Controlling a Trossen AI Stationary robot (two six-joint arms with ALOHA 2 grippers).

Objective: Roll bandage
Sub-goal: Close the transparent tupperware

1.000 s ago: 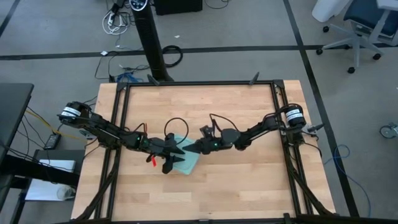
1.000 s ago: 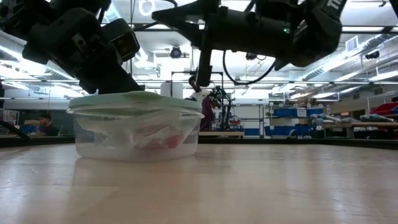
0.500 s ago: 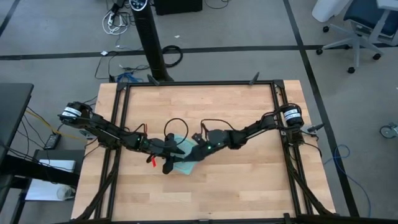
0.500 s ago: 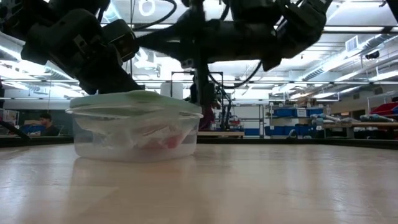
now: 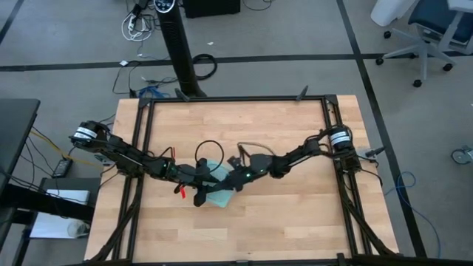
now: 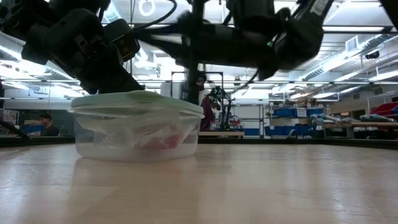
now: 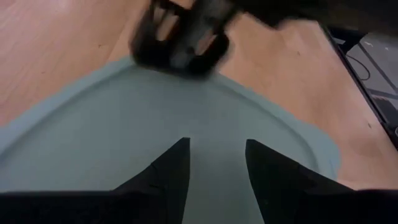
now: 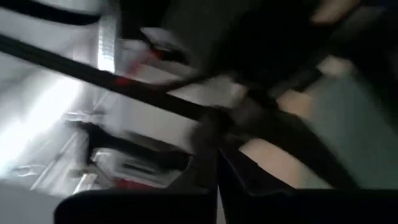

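Observation:
The bandage [image 6: 169,142] shows only as a red patch inside a clear container [image 6: 137,130], seen through its wall in the low view. The container has a light-blue lid [image 7: 124,137] and stands left of the table's middle [image 5: 224,193]. My left gripper [image 7: 217,149] comes from the table's left, slanting down. It is open, its fingers low over the lid's left part [image 5: 209,179]. My right gripper [image 5: 226,181] reaches in level from the right. It is shut with nothing between its fingers and hangs clear above the lid [image 6: 149,38]. My left gripper's open fingers [image 7: 177,168] lie low over the container's lid [image 7: 211,118], slanting down from the table's left. I cannot tell whether they touch it. My right gripper touches nothing.
The bare wooden table [image 5: 281,222] stretches around the container, inside a black frame [image 5: 331,133]. The two grippers are close together above the lid. People [image 6: 45,123] stand in the room beyond the far edge.
My right gripper has gone toward the table's left, further over the container and nearer my left gripper. It has sunk a little and tipped to level, staying shut. The container has not moved.

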